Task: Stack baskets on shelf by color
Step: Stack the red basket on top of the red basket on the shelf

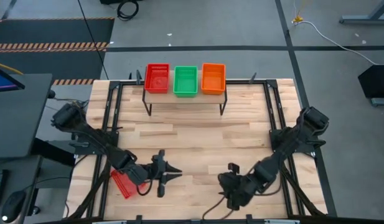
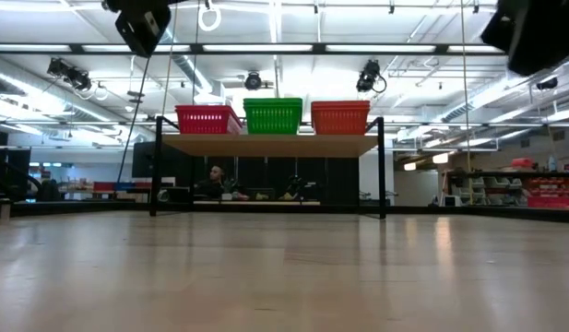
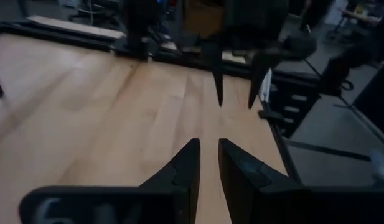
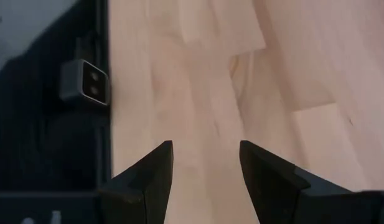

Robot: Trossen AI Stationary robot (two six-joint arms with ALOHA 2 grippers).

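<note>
The shelf (image 1: pixel 185 99) stands at the table's far edge on thin black legs. On its wooden top (image 2: pixel 270 145) a red basket (image 1: pixel 157 78), a green basket (image 1: pixel 185 81) and an orange basket (image 1: pixel 213 78) stand side by side on their bottoms. Another red basket (image 1: pixel 123 184) lies askew on the table near the near left corner, partly under my left arm. My left gripper (image 1: pixel 173 174) hovers near the table's near edge, pointing right, open by a narrow gap with nothing in it (image 3: pixel 207 162). My right gripper (image 4: pixel 204 162) slants down toward the left, open and empty.
Black frame rails (image 1: pixel 111 124) run along both sides of the table. A small grey camera block (image 4: pixel 86 84) sits on the dark bar at the near edge. A person (image 2: pixel 215 182) sits beyond the far edge. Bare wood (image 1: pixel 192 143) lies between shelf and grippers.
</note>
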